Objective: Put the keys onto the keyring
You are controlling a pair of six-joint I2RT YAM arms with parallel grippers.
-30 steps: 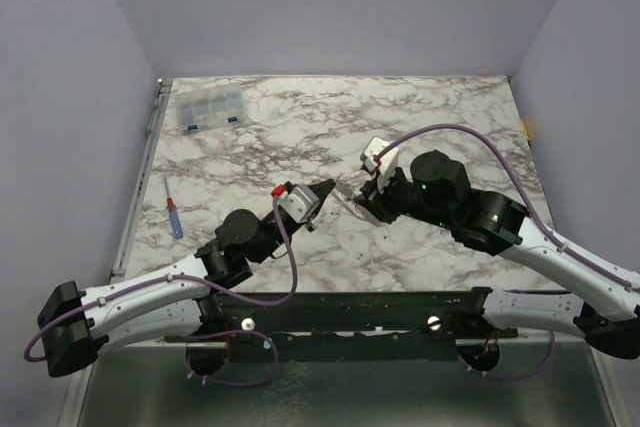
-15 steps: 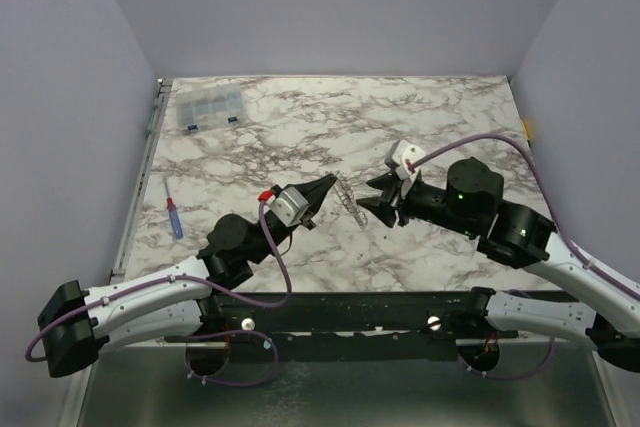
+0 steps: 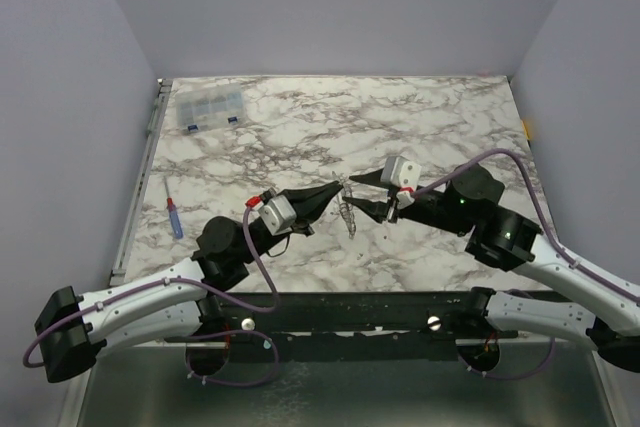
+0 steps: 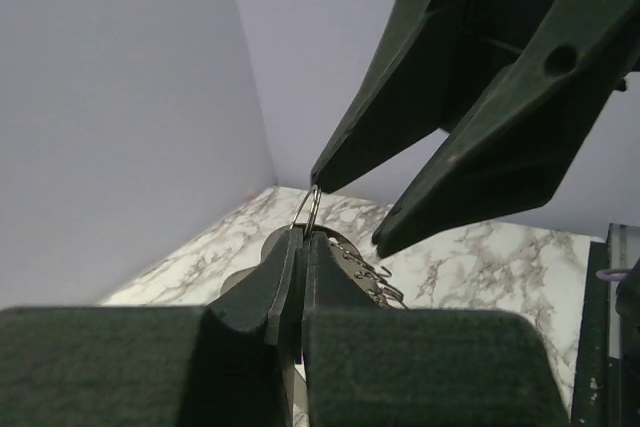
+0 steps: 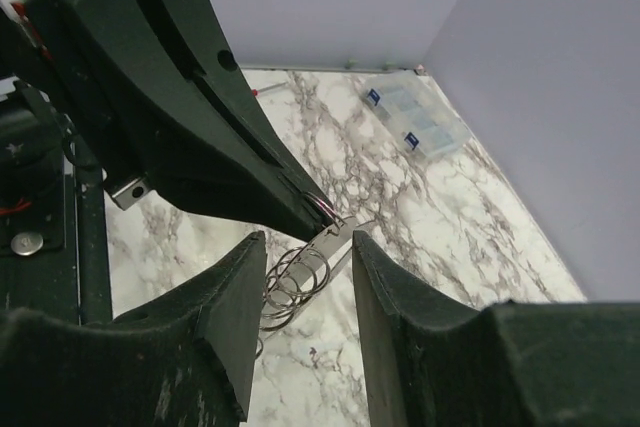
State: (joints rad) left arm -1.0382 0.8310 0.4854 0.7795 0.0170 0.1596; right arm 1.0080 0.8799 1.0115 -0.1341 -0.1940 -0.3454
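Hanging above the marble surface [image 3: 450,117] between the arms, the keyring [image 4: 308,209] stays clamped in the left claw [image 3: 335,190], while the right claw [image 3: 352,194], still partly open, is now closing just beside it.

The bench [image 3: 450,117] has a white, grey-veined marble top. A clear compartment box [image 3: 209,109] lies at its far left corner. Nearer than that box, along the same left edge, lies a blue-handled screwdriver [image 3: 174,217].
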